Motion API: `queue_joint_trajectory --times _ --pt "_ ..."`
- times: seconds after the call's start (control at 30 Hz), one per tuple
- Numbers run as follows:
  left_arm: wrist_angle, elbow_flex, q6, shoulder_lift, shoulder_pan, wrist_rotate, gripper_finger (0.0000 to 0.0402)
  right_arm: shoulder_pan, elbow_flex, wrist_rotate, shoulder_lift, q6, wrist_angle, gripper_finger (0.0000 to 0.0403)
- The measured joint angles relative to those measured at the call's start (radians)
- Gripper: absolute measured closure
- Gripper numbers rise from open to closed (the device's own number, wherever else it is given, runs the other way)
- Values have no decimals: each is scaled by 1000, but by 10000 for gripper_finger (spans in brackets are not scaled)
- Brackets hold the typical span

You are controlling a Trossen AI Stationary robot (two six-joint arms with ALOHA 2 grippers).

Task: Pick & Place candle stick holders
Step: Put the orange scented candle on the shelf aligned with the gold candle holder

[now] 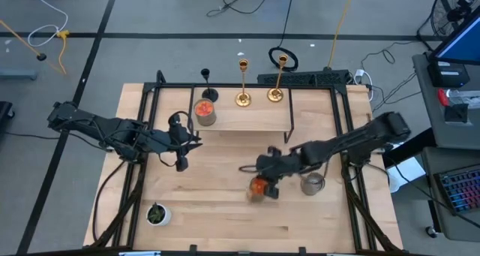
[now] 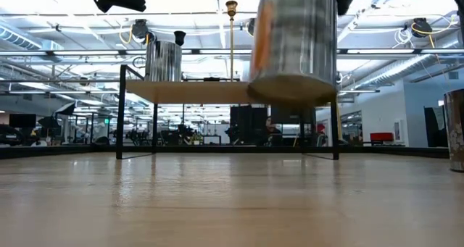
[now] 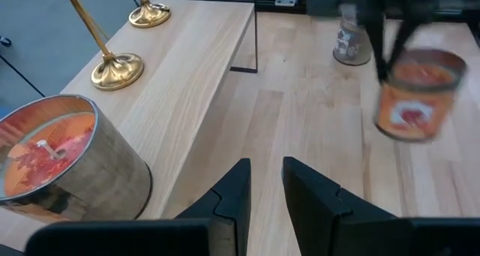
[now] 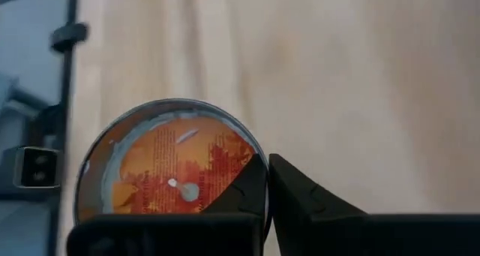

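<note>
I have the right gripper [image 1: 260,187] closed on the rim of an orange candle tin [image 1: 257,185], one finger inside the wall and one outside, and in the low view the tin hangs clear of the table [image 1: 225,226], tilted a little. The left gripper [image 1: 182,145] waits near the left end of the raised wooden shelf [image 1: 247,119], jaws partly parted with nothing between them, just beside a second candle tin [image 1: 205,112] that stands on the shelf. The candle stick holders are all at the far edge of that shelf: two tall gold candlesticks, the left one [image 1: 242,82] and the right one [image 1: 277,77], upright side by side with their round bases near the middle, and a short black candlestick [image 1: 207,85] further left, just behind the shelf tin. A grey metal tin sits on the table right of my loaded claw, and a small potted plant [image 1: 157,213] stands near the front left corner. For the coming move, what matters is that the holders lie far from the right claw, across the shelf, with their long axes vertical. The empty left arm looks nearer the black one; I judge the gold pair roughly equal for both. A side-on grasp on a stem seems sensible, though those slender stems could tip.
</note>
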Motion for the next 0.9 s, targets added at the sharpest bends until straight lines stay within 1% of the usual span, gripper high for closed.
queue_joint_trajectory --times 0.13,0.27,0.4,0.53,0.63,0.8,0.9 --pt "1 0 1 0 0 0 316 -39 0 60 -119 -56 -18 401" --pt "1 0 2 0 0 0 316 -102 1 59 -238 -89 -74 402" --pt "4 0 6 0 0 0 316 -188 1 66 -326 -129 -158 402" --pt "7 0 24 0 2 -4 316 -282 2 125 -367 -208 -187 402" --pt "7 0 23 0 9 -7 316 -364 2 121 -381 -270 -198 402" --pt "7 0 7 0 13 -10 316 -499 3 121 -380 -324 -247 402" --pt "7 0 4 0 13 -10 316 -561 3 122 -374 -345 -237 402"
